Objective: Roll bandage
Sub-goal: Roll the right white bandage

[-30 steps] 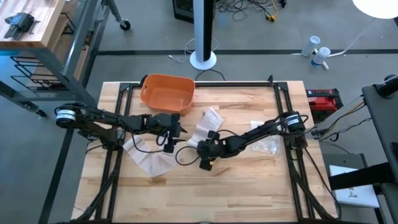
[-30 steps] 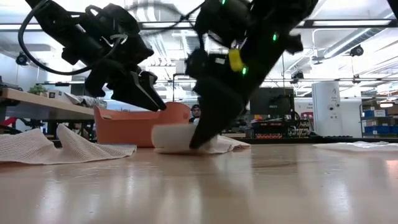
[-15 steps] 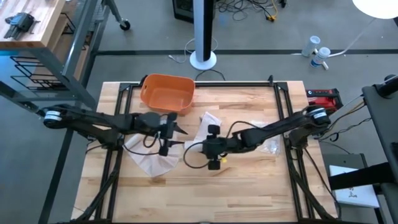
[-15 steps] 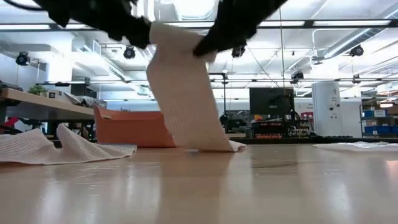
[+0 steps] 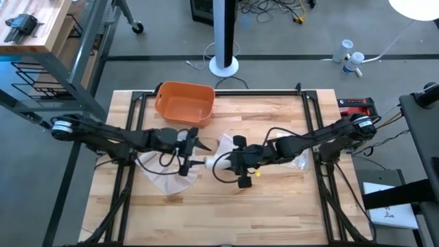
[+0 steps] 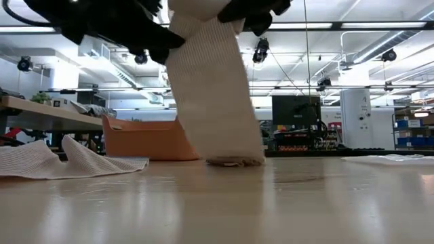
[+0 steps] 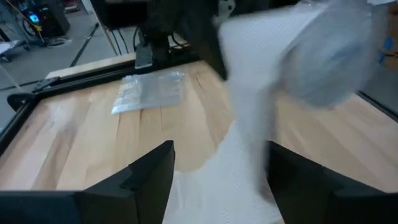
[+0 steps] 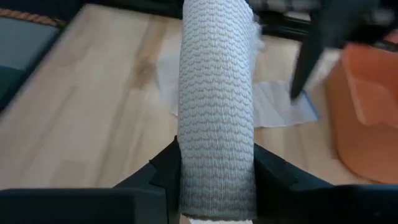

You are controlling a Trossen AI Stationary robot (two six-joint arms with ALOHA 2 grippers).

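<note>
- The right gripper [image 8: 216, 186] is sitting at the bottom centre of its wrist view, and its two fingers are closing on the bandage roll [image 8: 216, 124] from both sides.
- In the high view the right gripper [image 5: 236, 163] is at the middle of the frame, and the small white roll [image 5: 213, 163] is just to its left.
- The left gripper [image 5: 194, 152] is facing it from the left of the centre, with its fingers spread apart and holding nothing; the roll is lying near its tips.
- In the left wrist view the left gripper [image 7: 217, 180] is showing a wide gap, and the bandage [image 7: 292, 68] is passing blurred before it.
- In the low view the bandage [image 6: 213, 95] is hanging as a wide ribbed white band from the top of the frame down to the table [image 6: 217, 203], where its end is resting in a small heap.
- It is looking soft, stretchy and loose, not tight.
- Risk, in my judgement: the hanging band may twist or go slack, so the roll may wind unevenly or unwind.
- The roll may also slip from the fingers, because the cloth is giving way under pressure.
- An orange bin [image 5: 184, 103] is standing at the upper left of the table, well apart.
</note>
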